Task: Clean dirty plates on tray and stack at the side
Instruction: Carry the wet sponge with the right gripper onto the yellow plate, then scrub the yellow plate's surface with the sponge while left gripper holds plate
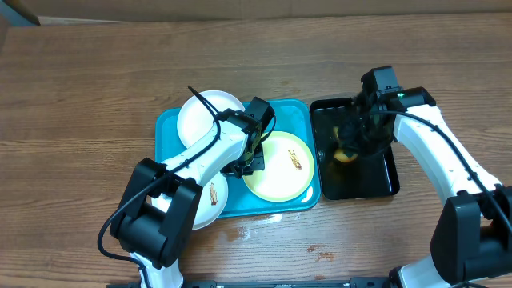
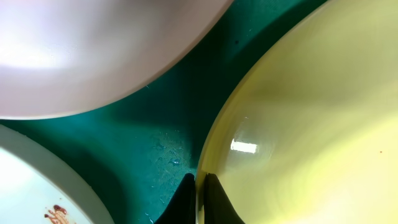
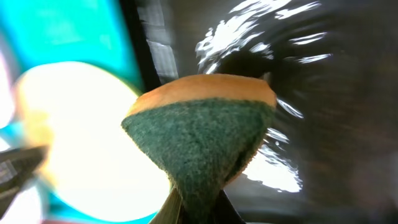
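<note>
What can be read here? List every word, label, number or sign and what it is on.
None: no readable text in any view.
The yellow-green plate, white plate, turquoise tray, black tray and sponge carry no lettering.
The only sign is a green light on the right arm, without words.

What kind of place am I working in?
Likely a lab bench staged for dishwashing practice, not a real kitchen: wooden table, turquoise tray of smeared plates, black tray, sponge.
</note>
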Motion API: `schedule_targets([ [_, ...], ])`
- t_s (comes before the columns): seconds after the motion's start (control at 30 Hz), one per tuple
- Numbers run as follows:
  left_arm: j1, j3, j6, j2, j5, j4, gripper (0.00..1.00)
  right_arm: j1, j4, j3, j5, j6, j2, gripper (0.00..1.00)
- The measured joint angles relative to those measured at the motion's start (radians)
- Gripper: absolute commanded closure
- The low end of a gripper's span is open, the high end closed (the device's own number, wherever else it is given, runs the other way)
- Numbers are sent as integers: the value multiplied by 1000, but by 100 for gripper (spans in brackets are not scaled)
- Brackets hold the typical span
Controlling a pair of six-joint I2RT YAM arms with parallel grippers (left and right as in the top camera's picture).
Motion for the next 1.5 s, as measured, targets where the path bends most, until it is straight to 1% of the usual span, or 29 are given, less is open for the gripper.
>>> schedule_targets([
  [0.1, 0, 0, 0, 0, 0, 1, 96, 13, 26, 0, -138, -40, 0, 96],
  [0.23, 0, 0, 1, 0, 1, 2, 96, 63, 33, 0, -185, -82, 0, 96],
  [0.3, 0, 0, 11, 0, 11, 11, 96, 110, 33, 0, -165, -104, 0, 96],
  [0.47, 1, 0, 49, 0, 25, 22, 96, 236, 24, 0, -39, -132, 0, 96],
  [0.63, 14, 0, 61, 0, 47, 23, 96, 324, 53, -24, 36, -140, 0, 96],
  [0.9, 35, 0, 61, 0, 87, 23, 96, 359, 242, -170, 77, -124, 1, 96],
  [1.17, 36, 0, 62, 0, 90, 23, 96, 360, 482, -301, 130, -147, 3, 96],
  [1.2, 36, 0, 64, 0, 90, 23, 96, 360, 489, -306, 131, -150, 3, 94],
  [1.23, 36, 0, 65, 0, 90, 23, 96, 360, 498, -312, 134, -155, 3, 85],
  [1.3, 36, 0, 69, 0, 90, 23, 96, 360, 510, -315, 137, -163, 3, 49],
  [1.4, 36, 0, 72, 0, 90, 23, 96, 360, 531, -315, 145, -177, 3, 23],
  [1.43, 36, 0, 73, 0, 90, 23, 96, 360, 531, -315, 146, -180, 3, 21],
  [1.5, 36, 0, 73, 0, 90, 23, 96, 364, 502, -304, 149, -190, 3, 20],
])
